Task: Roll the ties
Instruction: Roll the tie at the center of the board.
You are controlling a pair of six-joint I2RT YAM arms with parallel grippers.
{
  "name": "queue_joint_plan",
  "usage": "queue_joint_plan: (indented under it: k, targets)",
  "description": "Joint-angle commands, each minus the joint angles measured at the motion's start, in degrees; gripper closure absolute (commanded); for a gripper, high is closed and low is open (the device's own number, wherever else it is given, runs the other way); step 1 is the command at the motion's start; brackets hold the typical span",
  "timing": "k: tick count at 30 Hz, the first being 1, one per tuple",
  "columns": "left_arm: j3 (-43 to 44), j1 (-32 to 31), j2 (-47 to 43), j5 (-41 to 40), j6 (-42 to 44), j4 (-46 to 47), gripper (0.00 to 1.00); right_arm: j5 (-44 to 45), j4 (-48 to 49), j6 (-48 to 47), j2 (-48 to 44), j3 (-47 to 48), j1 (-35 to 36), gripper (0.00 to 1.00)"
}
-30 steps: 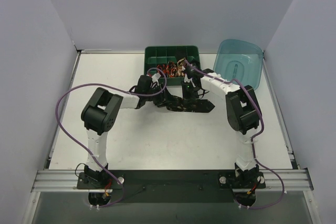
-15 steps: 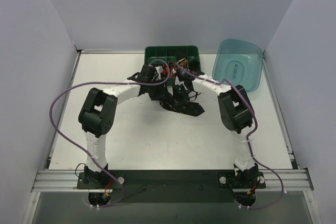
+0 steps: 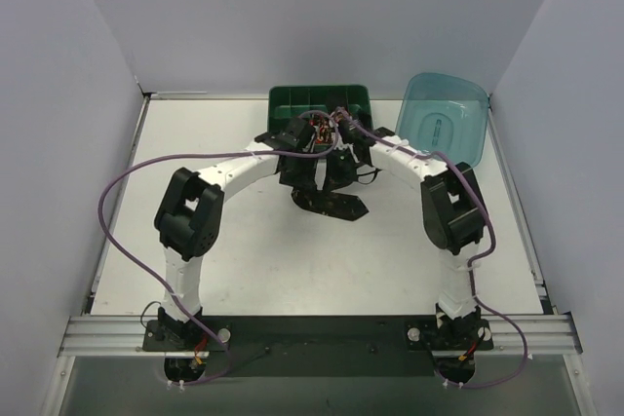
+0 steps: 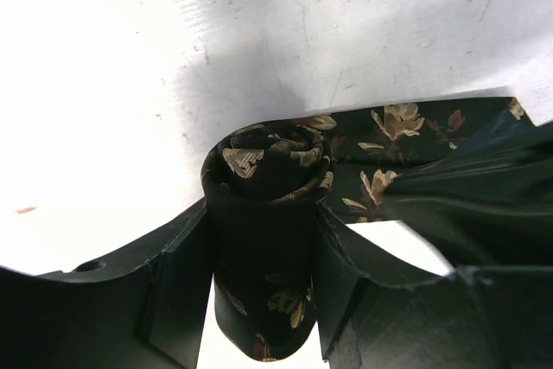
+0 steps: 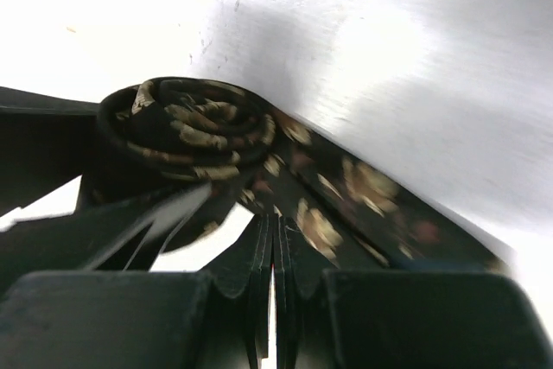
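Item: tie, black with gold leaf motifs, part rolled. Nearest, the left fingers are clamped on the wound coil, one on each flank, with the coil's spiral end standing proud beyond their tips. Beside them, the right fingers are pressed fully together, tips up against the loose tail just where it leaves the coil; whether any fabric is pinched between them cannot be told. Beyond both sets of tips, the tail runs flat along the white desk. Farther off, past the fingers, are the dark green tray and, to the right of it, the teal tub; the tray's contents are largely hidden by the arms. Condition: rolling seems under way, the tail not yet wound in. Hazards, as judged: slack in the tail would leave the outer turns loose; a hard squeeze on smooth fabric could push the coil out endwise or telescope it; easing the left hold too early would let the turns spring open.
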Motion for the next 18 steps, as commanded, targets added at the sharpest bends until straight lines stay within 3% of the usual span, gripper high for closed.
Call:
queue_joint_plan:
  k: [1, 18]
  targets:
    - [4.5, -2.6, -1.5, -8.6, 2.4, -5.4, 0.46, -0.8, -0.5, 0.7, -6.4, -2.7, -2.2, 1.0]
    - [14.7, -14.3, 6.6, -29.8, 1.6, -13.4, 0.45, -3.8, 4.8, 2.6, -12.1, -17.1, -8.5, 1.0]
